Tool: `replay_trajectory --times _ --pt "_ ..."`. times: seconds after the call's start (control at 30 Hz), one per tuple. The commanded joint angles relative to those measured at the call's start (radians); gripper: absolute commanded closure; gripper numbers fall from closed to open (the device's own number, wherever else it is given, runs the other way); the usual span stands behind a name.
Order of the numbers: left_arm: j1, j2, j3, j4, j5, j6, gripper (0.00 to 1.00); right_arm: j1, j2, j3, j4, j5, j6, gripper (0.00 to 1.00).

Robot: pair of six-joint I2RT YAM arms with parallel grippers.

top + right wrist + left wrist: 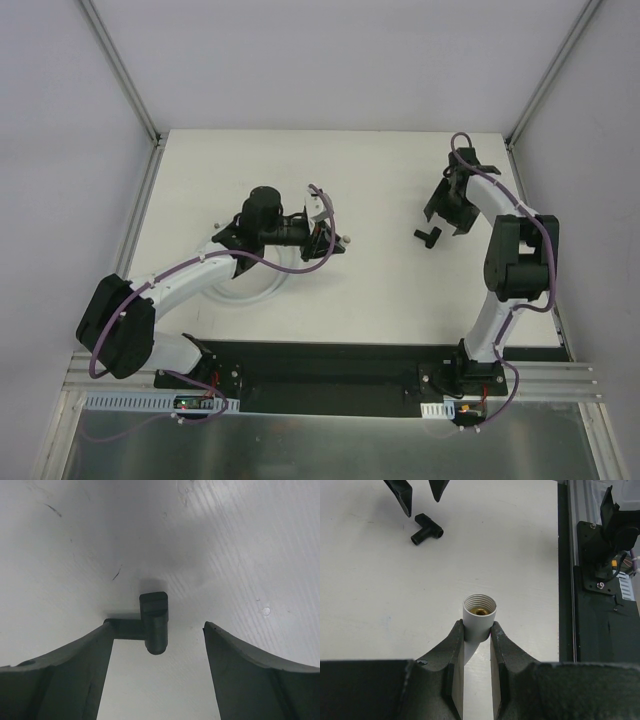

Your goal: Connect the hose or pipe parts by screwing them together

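hose end fitting [480,614], threaded mouth open to view, is clamped in the left end effector [477,626] over the white tabletop [370,605]; the black t-shaped connector [154,622] lies flat on the tabletop close by the right end effector [157,627], fingers apart.

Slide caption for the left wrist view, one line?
Left tool grips the white threaded hose fitting; the black T connector lies on the table beyond, by the open right tool.

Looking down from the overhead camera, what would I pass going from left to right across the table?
Loop of white hose → left gripper, clamped on the hose's end → black T-shaped connector → right arm's elbow.
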Motion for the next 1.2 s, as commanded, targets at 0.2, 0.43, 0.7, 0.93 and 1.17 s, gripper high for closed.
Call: replay_trajectory --times 0.2,0.43,0.7,0.93,1.17 --pt "-0.023 -0.038 0.040 0.002 0.012 -0.012 1.00 0.002 0.020 -0.042 0.021 0.044 0.104 0.26" --pt "-0.041 -0.029 0.039 -0.001 0.011 -0.005 1.00 0.013 0.057 -0.037 0.036 0.017 0.099 0.34" --pt "-0.047 -0.032 0.042 -0.014 0.008 0.004 1.00 0.021 0.088 -0.051 0.042 0.022 0.116 0.34" --pt "-0.050 -0.039 0.042 -0.026 0.005 0.017 1.00 0.027 0.072 -0.111 0.179 -0.096 0.053 0.58" --pt "-0.053 -0.030 0.056 -0.057 -0.009 0.026 1.00 0.028 -0.014 -0.172 0.277 -0.208 -0.060 0.80"
